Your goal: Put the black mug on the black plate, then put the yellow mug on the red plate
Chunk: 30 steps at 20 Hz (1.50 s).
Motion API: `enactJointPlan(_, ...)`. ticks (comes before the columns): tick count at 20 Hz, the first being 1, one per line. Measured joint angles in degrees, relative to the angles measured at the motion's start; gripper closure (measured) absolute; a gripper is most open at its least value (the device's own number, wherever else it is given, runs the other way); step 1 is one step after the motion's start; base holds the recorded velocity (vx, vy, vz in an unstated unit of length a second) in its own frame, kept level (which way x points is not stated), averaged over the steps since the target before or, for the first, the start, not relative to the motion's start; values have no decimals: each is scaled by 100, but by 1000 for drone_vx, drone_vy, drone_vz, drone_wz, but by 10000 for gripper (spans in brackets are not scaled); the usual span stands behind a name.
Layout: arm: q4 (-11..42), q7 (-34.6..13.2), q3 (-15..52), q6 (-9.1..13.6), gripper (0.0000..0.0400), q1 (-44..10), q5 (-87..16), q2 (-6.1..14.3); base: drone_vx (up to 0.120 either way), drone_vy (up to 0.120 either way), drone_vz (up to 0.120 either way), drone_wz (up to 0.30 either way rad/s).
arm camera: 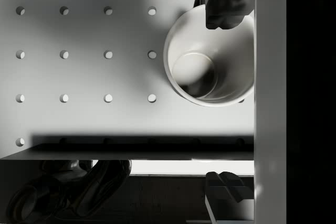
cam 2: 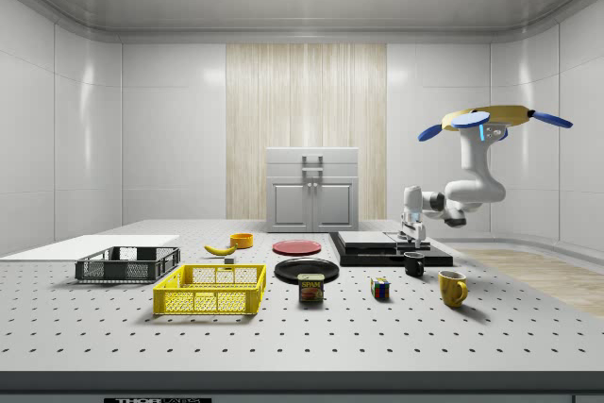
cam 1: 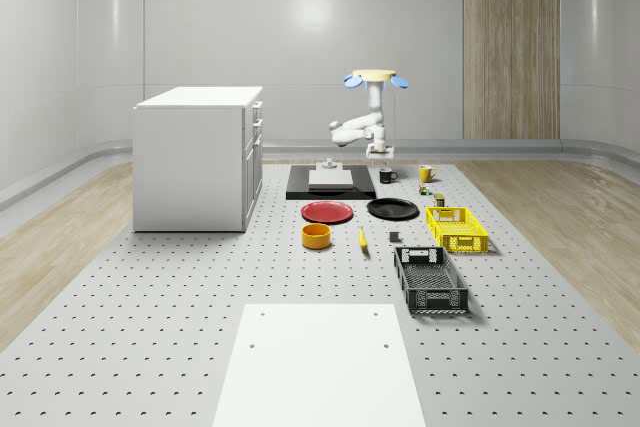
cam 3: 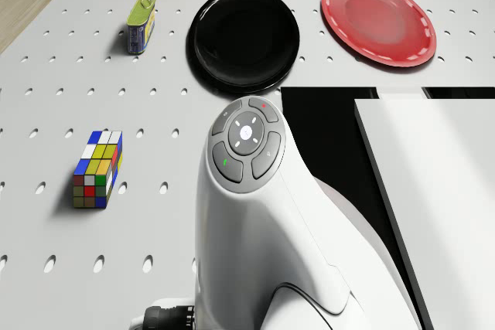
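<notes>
The pincer point(arm camera: 223, 95), spread wide above the black mug point(arm camera: 210, 56) on the bench point(cam 1: 200, 287), has grasped nothing, so both mugs remain off their plates.

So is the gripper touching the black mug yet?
Apart. In the side view the gripper hangs above the black mug with a gap under its fingertips; the drone hovers beyond the black platform.

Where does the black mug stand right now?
The black mug stands on the perforated table, directly under the gripper, beside the black platform, with the yellow mug to the whole-scene view's right.
</notes>
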<state>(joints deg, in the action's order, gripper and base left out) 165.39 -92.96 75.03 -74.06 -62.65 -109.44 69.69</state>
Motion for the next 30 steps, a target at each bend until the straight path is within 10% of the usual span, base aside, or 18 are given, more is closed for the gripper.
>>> enactJointPlan(30,-597,-75,-535,-1000,0,-541,-410,659,0,0,-9,0)
